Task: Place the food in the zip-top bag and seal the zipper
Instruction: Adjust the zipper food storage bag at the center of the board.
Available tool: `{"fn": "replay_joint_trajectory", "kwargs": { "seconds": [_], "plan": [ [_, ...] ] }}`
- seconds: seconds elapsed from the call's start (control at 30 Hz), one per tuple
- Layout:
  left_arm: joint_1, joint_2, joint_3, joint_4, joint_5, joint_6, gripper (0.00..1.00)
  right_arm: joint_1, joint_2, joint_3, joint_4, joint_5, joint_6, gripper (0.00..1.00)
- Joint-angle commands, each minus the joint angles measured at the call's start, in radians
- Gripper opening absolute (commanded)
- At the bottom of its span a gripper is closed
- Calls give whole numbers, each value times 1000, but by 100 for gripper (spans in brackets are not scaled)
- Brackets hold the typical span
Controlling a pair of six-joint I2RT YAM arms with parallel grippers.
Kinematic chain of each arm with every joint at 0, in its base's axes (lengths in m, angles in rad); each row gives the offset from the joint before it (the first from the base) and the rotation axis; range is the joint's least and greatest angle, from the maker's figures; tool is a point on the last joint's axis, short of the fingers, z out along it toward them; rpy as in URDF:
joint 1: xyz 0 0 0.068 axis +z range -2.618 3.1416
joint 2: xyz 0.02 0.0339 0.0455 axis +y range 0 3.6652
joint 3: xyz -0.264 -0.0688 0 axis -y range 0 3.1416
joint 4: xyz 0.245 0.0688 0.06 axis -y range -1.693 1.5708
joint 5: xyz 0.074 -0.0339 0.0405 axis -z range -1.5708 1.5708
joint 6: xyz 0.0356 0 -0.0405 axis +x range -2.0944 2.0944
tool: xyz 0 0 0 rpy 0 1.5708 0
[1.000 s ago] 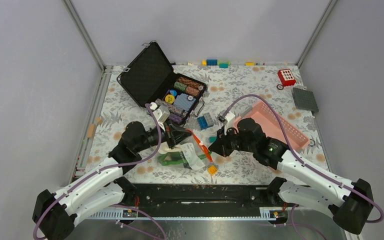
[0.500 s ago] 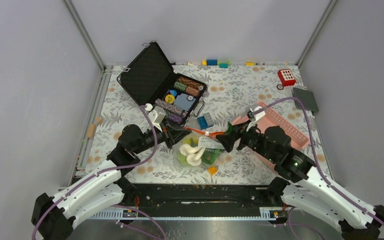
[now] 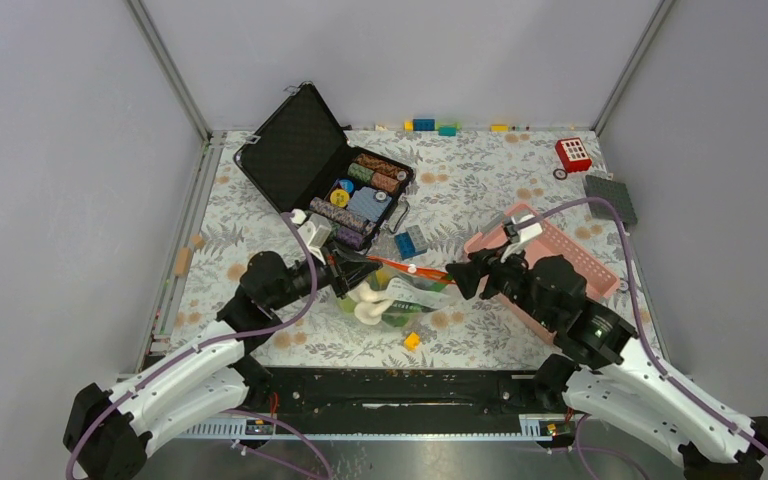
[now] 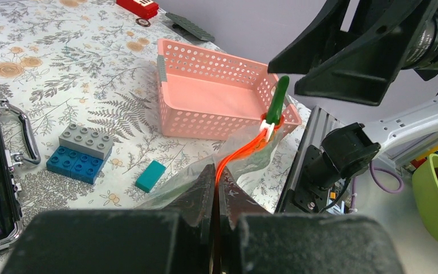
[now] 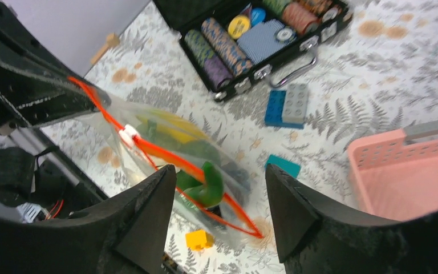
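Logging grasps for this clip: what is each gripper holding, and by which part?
The left gripper pinches the zip-top bag by one end of its zipper. The right gripper is open near the bag and holds nothing.

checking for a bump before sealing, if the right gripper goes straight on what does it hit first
Most likely the green pod at the mouth of the zip-top bag, in line between the fingers of the open right gripper; depth is unclear. The left gripper pinches the zipper farther on.
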Motion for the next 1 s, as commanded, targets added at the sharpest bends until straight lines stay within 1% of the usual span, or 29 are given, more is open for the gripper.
{"fn": "replay_joint_trajectory", "kwargs": {
  "seconds": [0.0,0.1,0.17,0.23,0.3,0.33,0.47,0.57,0.6,0.63,0.67,0.73,0.83,0.87,0.97],
  "plan": [
    [0,-5,16,111,-21,-13,0,7,53,23,-31,-104,-4,64],
    [1,-7,20,92,-25,-11,0,7,93,40,-63,-107,-3,51],
    [1,-12,21,78,-31,-9,0,7,116,50,-80,-123,-1,45],
    [0,-17,22,58,-36,-6,0,8,128,52,-89,-137,1,37],
    [1,-21,24,34,-35,-2,0,7,132,50,-80,-132,4,22],
    [2,-23,24,21,-34,0,0,7,133,47,-69,-134,4,19],
    [1,-34,25,-28,-30,11,0,7,143,60,-29,-157,6,12],
    [0,-48,25,-65,-35,22,0,7,131,70,-17,-134,15,6],
    [0,-53,25,-73,-33,26,0,7,124,74,-13,-128,14,7],
    [0,-61,23,-79,-28,29,0,7,120,76,-13,-126,15,10],
    [0,-65,21,-81,-26,31,0,7,117,78,-14,-129,17,16],
    [1,-71,20,-87,-18,33,0,7,118,79,-14,-143,21,23],
    [0,-64,19,-94,-2,36,0,7,125,72,-10,-147,21,46],
    [1,-59,19,-94,6,36,0,7,127,70,-5,-137,21,49],
    [1,-55,19,-96,21,36,0,7,129,59,27,-82,34,54]
  ]
}}
